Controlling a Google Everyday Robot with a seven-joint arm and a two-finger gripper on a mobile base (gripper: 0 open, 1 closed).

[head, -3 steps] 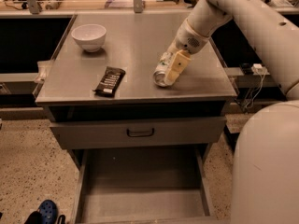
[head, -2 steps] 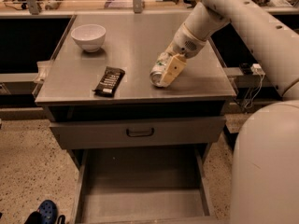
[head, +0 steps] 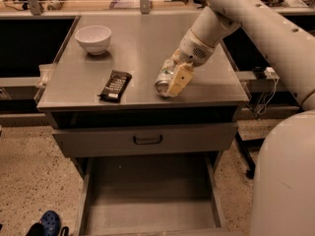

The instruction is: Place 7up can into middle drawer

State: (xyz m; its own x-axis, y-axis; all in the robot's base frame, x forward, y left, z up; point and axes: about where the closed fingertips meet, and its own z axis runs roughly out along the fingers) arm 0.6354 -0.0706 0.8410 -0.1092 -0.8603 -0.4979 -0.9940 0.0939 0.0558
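Note:
The 7up can [head: 162, 79] is silvery with a green-and-white label and lies tilted on its side at the front middle of the cabinet top. My gripper [head: 169, 82] reaches in from the right and is shut on the can; one cream finger [head: 178, 79] shows on its right side. I cannot tell whether the can touches the top or hangs just above it. The middle drawer [head: 147, 200] is pulled out below, a wide grey tray with a bare floor, under and in front of the gripper.
A white bowl [head: 93, 38] stands at the back left of the cabinet top [head: 133, 48]. A black snack bar wrapper [head: 115, 85] lies front left. A shut drawer with a dark handle [head: 147, 139] sits above the open one. A blue shoe [head: 49, 221] lies on the floor.
The gripper has moved left and toward the front edge of the cabinet top, carrying the can with it. The bowl, wrapper and drawers have not moved.

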